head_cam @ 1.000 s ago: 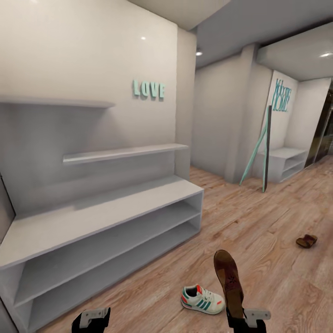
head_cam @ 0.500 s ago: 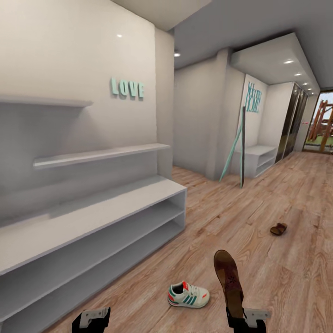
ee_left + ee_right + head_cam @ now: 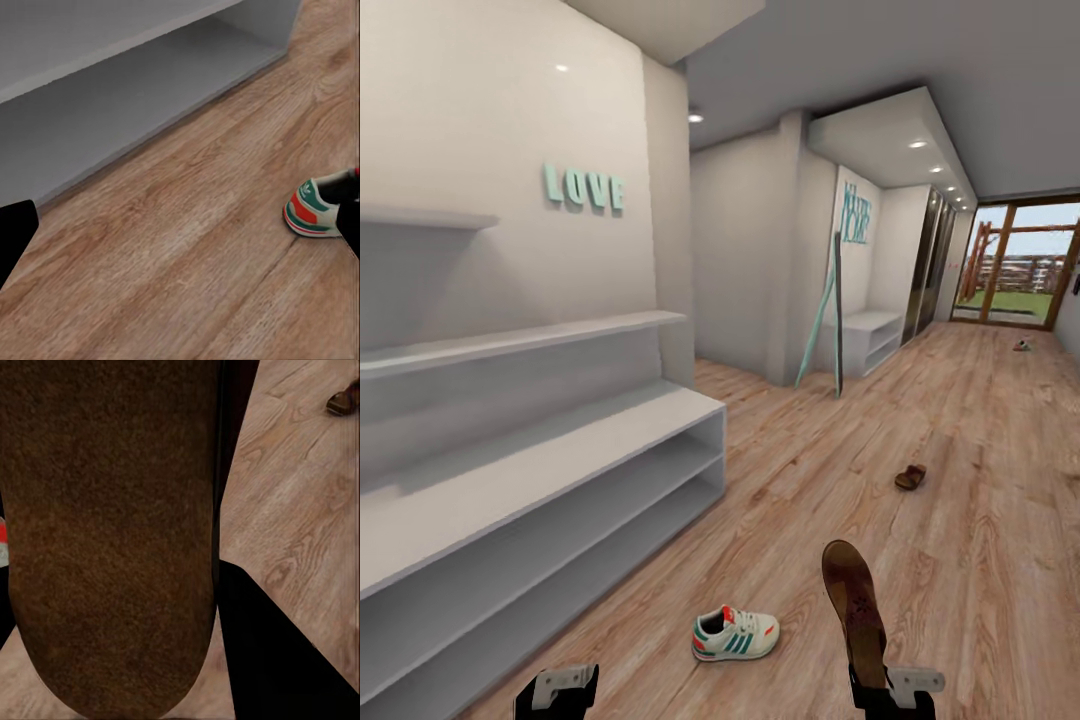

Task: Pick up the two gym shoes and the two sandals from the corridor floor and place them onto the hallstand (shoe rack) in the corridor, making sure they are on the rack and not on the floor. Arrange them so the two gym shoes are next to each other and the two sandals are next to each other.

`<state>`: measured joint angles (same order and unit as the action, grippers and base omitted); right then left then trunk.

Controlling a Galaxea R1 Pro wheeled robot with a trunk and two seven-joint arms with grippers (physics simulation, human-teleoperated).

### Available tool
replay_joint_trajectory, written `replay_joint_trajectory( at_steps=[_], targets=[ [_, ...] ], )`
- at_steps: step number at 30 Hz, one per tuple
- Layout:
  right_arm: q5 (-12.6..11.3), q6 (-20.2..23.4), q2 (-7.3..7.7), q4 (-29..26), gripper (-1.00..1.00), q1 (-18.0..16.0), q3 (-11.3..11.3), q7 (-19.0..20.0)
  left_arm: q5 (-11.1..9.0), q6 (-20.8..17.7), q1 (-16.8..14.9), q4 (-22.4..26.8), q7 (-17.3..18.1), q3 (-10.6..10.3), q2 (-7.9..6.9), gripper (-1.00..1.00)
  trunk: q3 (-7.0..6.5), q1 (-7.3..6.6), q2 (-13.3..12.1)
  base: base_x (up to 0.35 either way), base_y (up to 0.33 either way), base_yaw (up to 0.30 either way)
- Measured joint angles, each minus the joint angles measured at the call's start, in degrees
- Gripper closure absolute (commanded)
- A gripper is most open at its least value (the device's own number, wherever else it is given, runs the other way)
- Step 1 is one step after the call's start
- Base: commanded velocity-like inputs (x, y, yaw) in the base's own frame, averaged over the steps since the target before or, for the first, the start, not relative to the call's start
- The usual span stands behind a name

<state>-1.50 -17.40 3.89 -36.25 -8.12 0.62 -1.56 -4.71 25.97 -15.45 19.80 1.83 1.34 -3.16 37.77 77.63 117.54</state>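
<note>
The hallstand (image 3: pixel 540 470) is the fixed mark here, a wide light-grey unit running along the wall under teal LOVE lettering (image 3: pixel 584 188), its worktop and two low open shelves bare of shoes; one gym shoe (image 3: pixel 734 634) lies on its sole on the corridor floor (image 3: pixel 960 560), just off the near open end of the hallstand's bottom shelf, and the left wrist view catches the same shoe's heel end beside that shelf; the right gripper (image 3: pixel 895 695) has a sandal (image 3: pixel 854 610) clamped at its lower end, the sandal standing nearly upright with its mottled brown footbed facing the head camera, out beyond the gym shoe from the hallstand (in the right wrist view its dark surface sits between the fingers); the left gripper (image 3: pixel 560 692) hangs low in front of the hallstand, and its dark fingers at the two edges of the left wrist view stand wide apart with nothing between them; a second sandal (image 3: pixel 910 477) rests on the floor well away from the hallstand, down the corridor; a small shoe-like object (image 3: pixel 1021 345) lies farther still, near the glass door (image 3: pixel 1015 265), too small to identify.
</note>
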Motion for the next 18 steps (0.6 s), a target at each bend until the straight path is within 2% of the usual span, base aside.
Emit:
replay_joint_trajectory(
  at_steps=[8,18],
  targets=[
    [0.0,-0.01,0.01,0.0,1.0,-0.01,-0.01,-0.01,-0.04,0.01,0.0,0.01,-0.01,0.01,0.0,-1.0,0.0,0.0,0.0,0.0,0.09,-0.254],
    [0.0,-0.01,-0.03,0.02,1.0,-0.01,-0.02,-0.01,-0.01,0.0,0.0,0.02,0.0,0.02,0.0,-1.0,0.0,0.0,0.0,0.0,0.278,-0.226]
  ],
)
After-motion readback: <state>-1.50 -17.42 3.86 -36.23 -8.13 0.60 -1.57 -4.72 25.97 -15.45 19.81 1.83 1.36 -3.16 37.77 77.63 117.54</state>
